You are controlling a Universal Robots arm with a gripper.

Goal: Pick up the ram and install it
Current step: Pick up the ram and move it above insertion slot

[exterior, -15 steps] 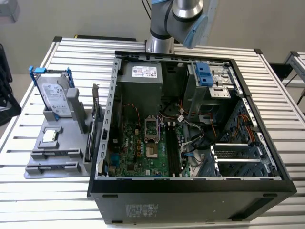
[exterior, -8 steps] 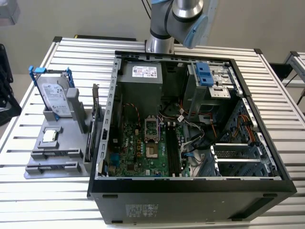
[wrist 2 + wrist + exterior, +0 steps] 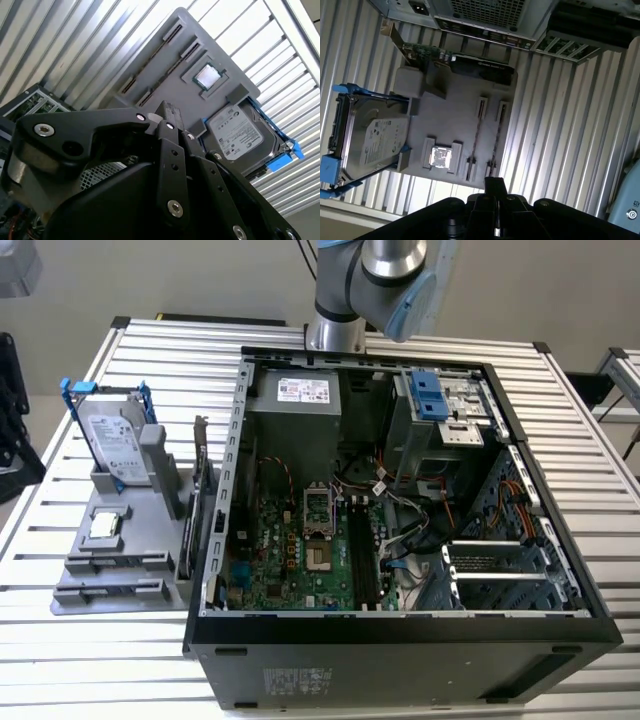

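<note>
The ram (image 3: 478, 131) stands edge-on as a narrow dark strip in a slot of the grey holder (image 3: 455, 110); a second such strip (image 3: 496, 136) runs beside it. In the second wrist view the ram (image 3: 159, 48) crosses the holder (image 3: 200, 45) the same way. My gripper (image 3: 495, 184) hangs high over the slatted table, just off the holder's edge nearest the ram and well clear of it. Its fingertips (image 3: 168, 113) meet, shut with nothing between them. In the exterior view the arm's base stands behind the open computer case (image 3: 400, 635) and the gripper hangs at the left edge, beside the holder.
On the holder (image 3: 75, 575) also sit a silver hard drive in a blue frame (image 3: 367, 140) and a small square chip (image 3: 440, 156). An expansion card with a metal bracket (image 3: 462, 60) stands between holder and case. Long memory slots (image 3: 362, 560) lie on the motherboard.
</note>
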